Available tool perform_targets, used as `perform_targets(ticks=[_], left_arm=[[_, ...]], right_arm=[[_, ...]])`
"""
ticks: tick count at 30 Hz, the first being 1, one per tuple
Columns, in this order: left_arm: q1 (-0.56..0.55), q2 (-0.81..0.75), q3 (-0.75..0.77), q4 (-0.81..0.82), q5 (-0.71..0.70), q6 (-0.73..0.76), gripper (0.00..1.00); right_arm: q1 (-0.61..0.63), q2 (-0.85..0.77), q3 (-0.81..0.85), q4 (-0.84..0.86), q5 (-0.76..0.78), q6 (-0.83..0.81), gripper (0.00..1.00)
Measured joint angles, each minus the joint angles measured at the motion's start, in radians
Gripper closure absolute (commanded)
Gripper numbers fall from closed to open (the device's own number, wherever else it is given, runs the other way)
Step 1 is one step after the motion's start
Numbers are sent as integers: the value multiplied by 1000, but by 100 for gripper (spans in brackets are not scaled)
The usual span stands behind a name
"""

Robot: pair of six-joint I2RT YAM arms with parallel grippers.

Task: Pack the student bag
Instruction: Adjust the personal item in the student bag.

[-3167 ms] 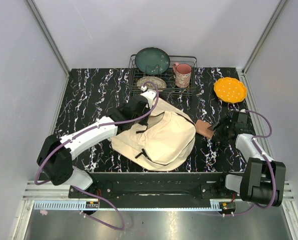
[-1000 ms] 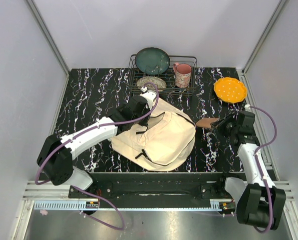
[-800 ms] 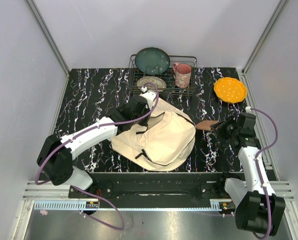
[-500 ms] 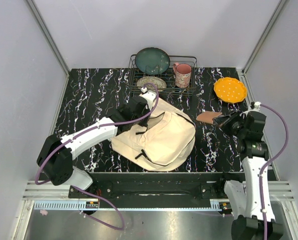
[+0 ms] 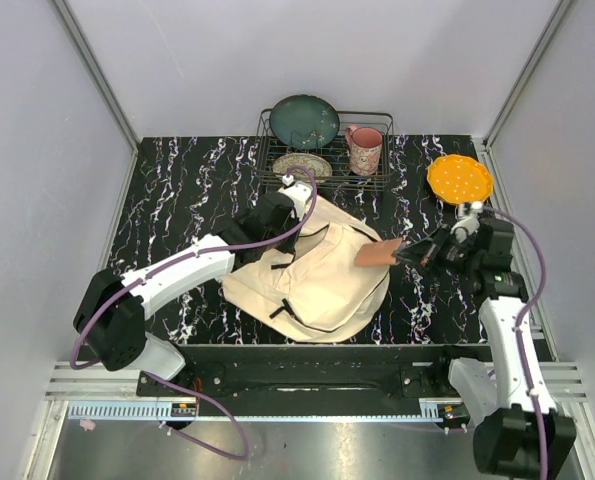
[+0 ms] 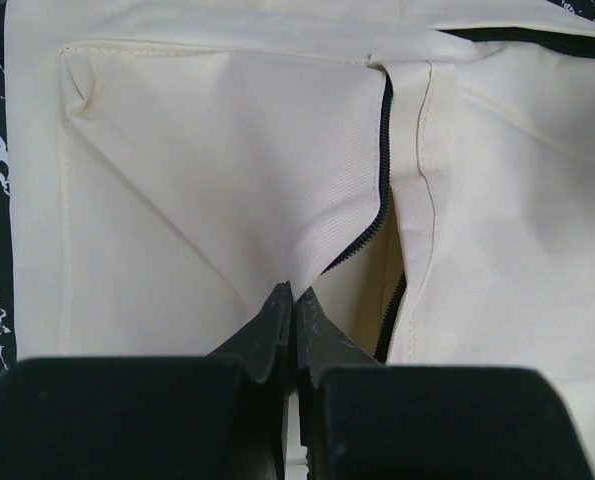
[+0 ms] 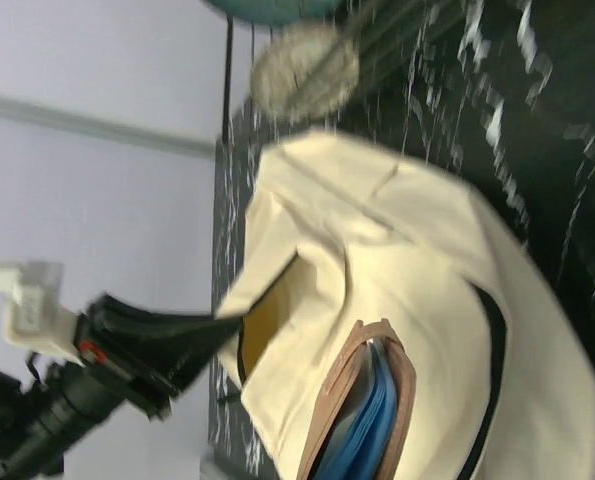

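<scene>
My left hand [image 6: 293,302] pinches the zipper flap of the student bag [image 5: 322,283] on the counter [image 5: 177,185] so its mouth gapes, while my right hand [image 5: 415,252] grips a brown notebook [image 5: 377,253] above the bag's right edge, ready for loading.

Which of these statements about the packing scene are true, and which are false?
1. The left end effector pinches the student bag fabric beside its zipper. True.
2. The right end effector is empty. False: it holds a flat brown item.
3. The pink mug stands in the wire rack. True.
4. The orange plate lies inside the bag. False: it lies on the table, right of the rack.
</scene>
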Motion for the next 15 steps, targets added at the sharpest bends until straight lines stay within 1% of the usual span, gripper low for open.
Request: perform_targets(ticks=[4, 6, 9, 11, 12, 13, 14, 15], left_arm=[[0, 0, 0, 0, 3, 0, 100], [0, 0, 0, 0, 5, 0, 100], [0, 0, 0, 0, 10, -1, 100], [0, 0, 0, 0, 12, -2, 100], [0, 0, 0, 0, 14, -4, 100], [0, 0, 0, 0, 16, -6, 100], [0, 0, 0, -1, 18, -8, 100], [0, 0, 0, -1, 18, -8, 100]], right_arm=[[134, 85, -42, -5, 2, -18, 100], [187, 125, -59, -4, 21, -19, 96], [200, 150, -86, -1, 78, -19, 88], [200, 162, -95, 5, 107, -18, 80], [200, 171, -97, 16, 113, -18, 71], [200, 186, -98, 27, 116, -18, 66], [200, 203, -98, 37, 116, -18, 57], [200, 221, -98, 47, 117, -18, 53]])
